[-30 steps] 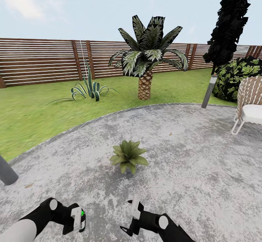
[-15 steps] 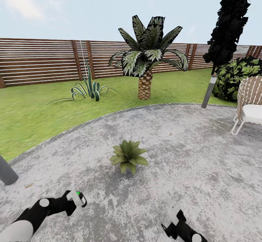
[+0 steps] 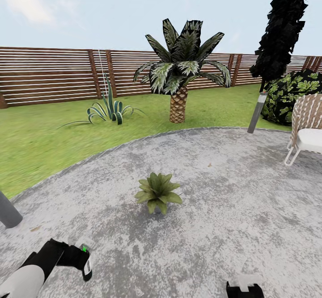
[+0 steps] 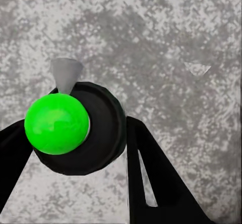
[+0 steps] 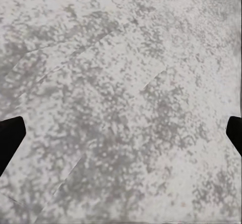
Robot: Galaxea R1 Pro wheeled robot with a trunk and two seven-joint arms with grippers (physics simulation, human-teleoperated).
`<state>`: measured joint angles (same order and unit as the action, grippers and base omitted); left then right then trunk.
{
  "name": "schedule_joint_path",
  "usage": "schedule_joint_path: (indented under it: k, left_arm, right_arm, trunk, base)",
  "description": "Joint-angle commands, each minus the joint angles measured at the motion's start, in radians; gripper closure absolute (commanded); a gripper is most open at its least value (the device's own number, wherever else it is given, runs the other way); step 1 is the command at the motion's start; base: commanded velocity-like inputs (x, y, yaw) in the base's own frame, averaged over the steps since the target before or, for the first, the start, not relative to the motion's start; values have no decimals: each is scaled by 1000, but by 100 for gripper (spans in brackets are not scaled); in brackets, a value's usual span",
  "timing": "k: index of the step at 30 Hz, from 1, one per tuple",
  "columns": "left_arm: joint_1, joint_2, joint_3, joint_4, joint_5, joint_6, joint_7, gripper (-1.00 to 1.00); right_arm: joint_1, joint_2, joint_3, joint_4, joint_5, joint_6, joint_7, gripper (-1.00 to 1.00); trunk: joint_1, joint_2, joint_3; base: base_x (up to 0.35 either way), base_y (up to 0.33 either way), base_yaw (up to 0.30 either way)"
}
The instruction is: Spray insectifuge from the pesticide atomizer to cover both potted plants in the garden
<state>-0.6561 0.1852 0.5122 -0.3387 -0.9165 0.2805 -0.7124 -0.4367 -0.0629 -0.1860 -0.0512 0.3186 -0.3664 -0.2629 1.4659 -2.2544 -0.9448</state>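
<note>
From our head, we see one potted plant (image 3: 158, 192) on the grey patio (image 3: 232, 190), ahead of our left tool (image 3: 85, 262) and a bit to its right. Our left arm is nearer. In our left wrist view, that tool grips the pesticide atomizer (image 4: 75, 128), pointing down. In our right wrist view, the right tool (image 5: 121, 133) is wide open, holding nothing.
</note>
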Motion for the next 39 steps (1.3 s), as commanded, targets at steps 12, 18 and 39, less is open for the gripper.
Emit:
schedule_joint_path:
  k: [12, 18, 39]
  left_arm:
    - [-55, -3, 3, -2, -14, 126, -57, 100]
    - [-56, -1, -13, -3, -24, 128, -62, 100]
    - [-83, -26, -105, -5, -47, 255, -62, 100]
  right_arm:
    - [0, -1, -7, 2, -23, -5, -3, -100]
    - [1, 2, -9, 1, -64, -7, -4, -100]
    - [1, -2, -7, 1, -118, -11, -2, -100]
  trunk:
    - [0, 0, -1]
    - [0, 0, -1]
    - [0, 0, -1]
  base:
    - [0, 0, 0]
    - [0, 0, 0]
    - [229, 1, 0]
